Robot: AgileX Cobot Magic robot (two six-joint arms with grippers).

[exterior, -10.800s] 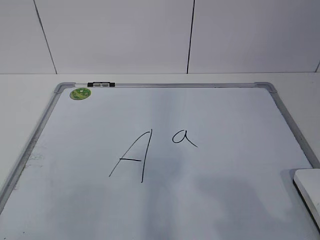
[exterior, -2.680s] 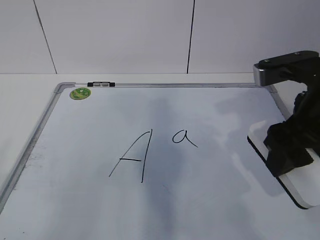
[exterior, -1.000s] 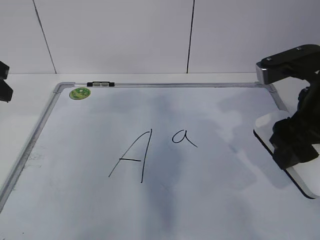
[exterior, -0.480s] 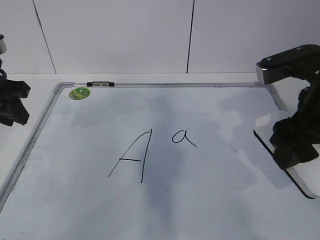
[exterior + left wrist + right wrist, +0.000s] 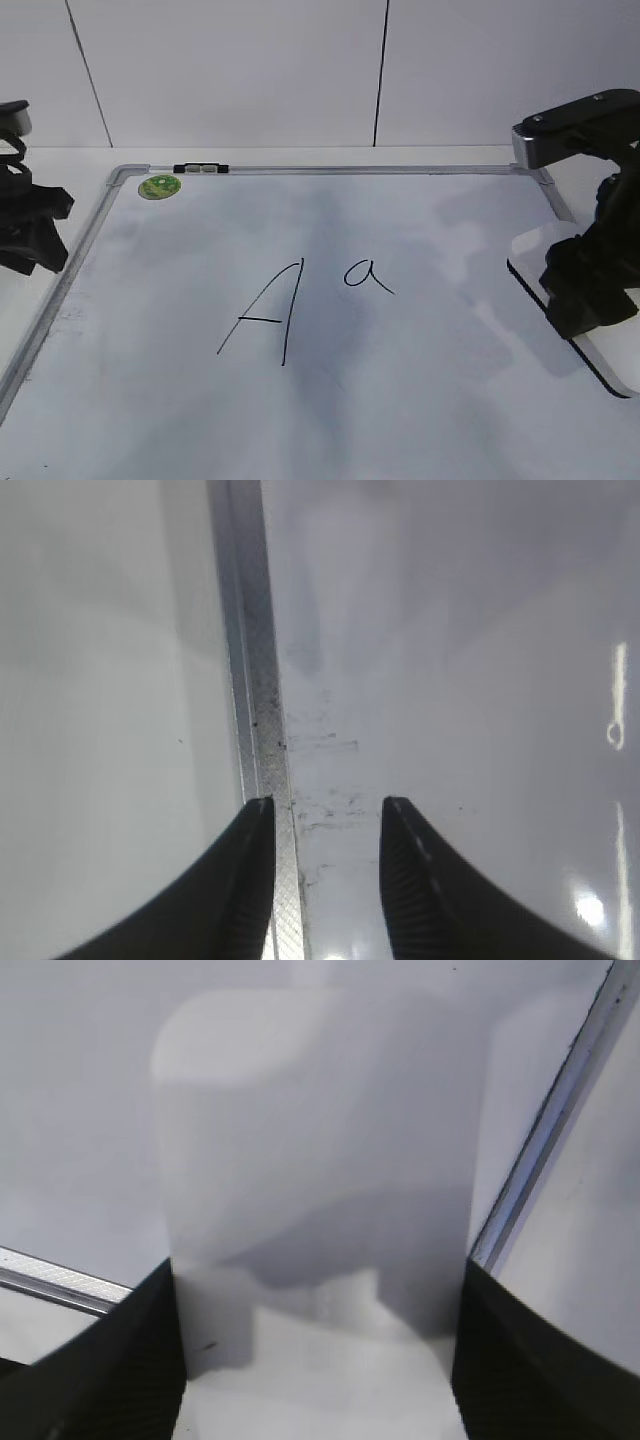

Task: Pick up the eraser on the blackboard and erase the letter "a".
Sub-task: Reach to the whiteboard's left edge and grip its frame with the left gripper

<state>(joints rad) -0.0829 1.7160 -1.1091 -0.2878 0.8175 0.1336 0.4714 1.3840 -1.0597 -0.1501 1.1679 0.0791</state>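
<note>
White and silver-framed, the blackboard (image 5: 330, 400) bears the letter "a" (image 5: 368, 275) near its middle. The right gripper (image 5: 590, 290) clamps the eraser (image 5: 600, 352) at the board's right edge. The left gripper (image 5: 322, 825), jaws apart, hovers above the left frame.

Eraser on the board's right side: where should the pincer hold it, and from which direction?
Across the two long sides of the eraser, from above. It is a flat oblong block lying felt-down, so only its narrow width fits between the fingers. The right pincer already straddles it that way.
</note>
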